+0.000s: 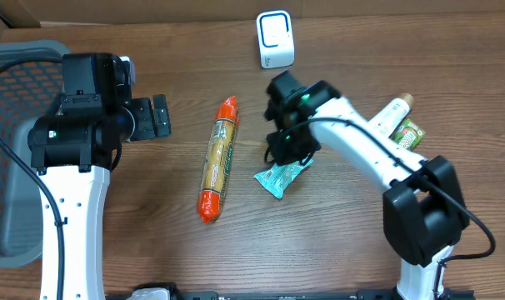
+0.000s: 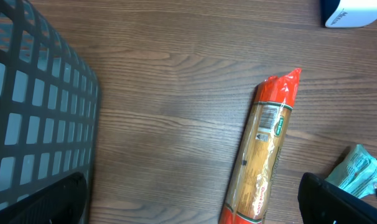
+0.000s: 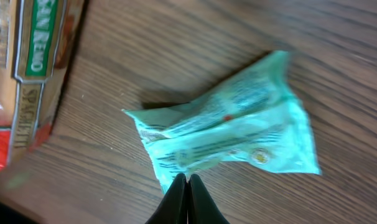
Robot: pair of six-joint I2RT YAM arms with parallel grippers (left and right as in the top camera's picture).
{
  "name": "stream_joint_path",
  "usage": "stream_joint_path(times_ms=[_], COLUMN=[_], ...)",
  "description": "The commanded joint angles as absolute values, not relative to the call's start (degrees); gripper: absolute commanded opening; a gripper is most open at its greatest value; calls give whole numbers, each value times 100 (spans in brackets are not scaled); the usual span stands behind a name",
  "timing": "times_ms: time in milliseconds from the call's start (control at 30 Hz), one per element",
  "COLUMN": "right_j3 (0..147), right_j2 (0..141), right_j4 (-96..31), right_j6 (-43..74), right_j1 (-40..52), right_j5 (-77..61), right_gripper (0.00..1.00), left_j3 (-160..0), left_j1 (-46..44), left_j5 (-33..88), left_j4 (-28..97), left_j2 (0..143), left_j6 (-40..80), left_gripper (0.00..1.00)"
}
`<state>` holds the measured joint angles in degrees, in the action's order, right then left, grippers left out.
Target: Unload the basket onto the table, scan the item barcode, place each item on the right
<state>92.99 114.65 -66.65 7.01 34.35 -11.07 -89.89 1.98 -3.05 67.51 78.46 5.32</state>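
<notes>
A crumpled teal packet [image 1: 279, 177] [image 3: 229, 134] lies on the wooden table right of centre. My right gripper [image 1: 289, 150] [image 3: 186, 180] is shut, its black tips pressed together above the packet's near edge, holding nothing. A long spaghetti pack [image 1: 219, 158] [image 2: 266, 149] with red ends lies in the middle, a barcode label on its upper part. The white scanner [image 1: 275, 39] [image 2: 356, 12] stands at the back. My left gripper [image 1: 161, 117] [image 2: 191, 211] hovers open to the left of the spaghetti, holding nothing.
A grey mesh basket [image 1: 11, 125] [image 2: 39, 106] fills the left side. A white tube [image 1: 392, 112] and a small green packet [image 1: 409, 132] lie at the right, beside my right arm.
</notes>
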Motion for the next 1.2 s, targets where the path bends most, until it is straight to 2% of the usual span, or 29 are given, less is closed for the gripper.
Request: stream_joint_path(times_ms=[0, 667, 1167], right_j3=[9371, 8829, 8807], right_j2=[11585, 11681, 11865], right_j4=[-6541, -5688, -5837], right_j6=[591, 593, 589], right_j1=[3704, 3938, 3938], right_j5=[-582, -401, -349], right_gripper=[4, 4, 4], left_j3=[-9089, -9089, -9089], left_j1=[185, 185, 185], left_j5=[-338, -338, -338], left_j4=[6729, 6729, 6729], left_j2=[7863, 7863, 7863], left_j6=[381, 381, 381], left_gripper=[100, 100, 100])
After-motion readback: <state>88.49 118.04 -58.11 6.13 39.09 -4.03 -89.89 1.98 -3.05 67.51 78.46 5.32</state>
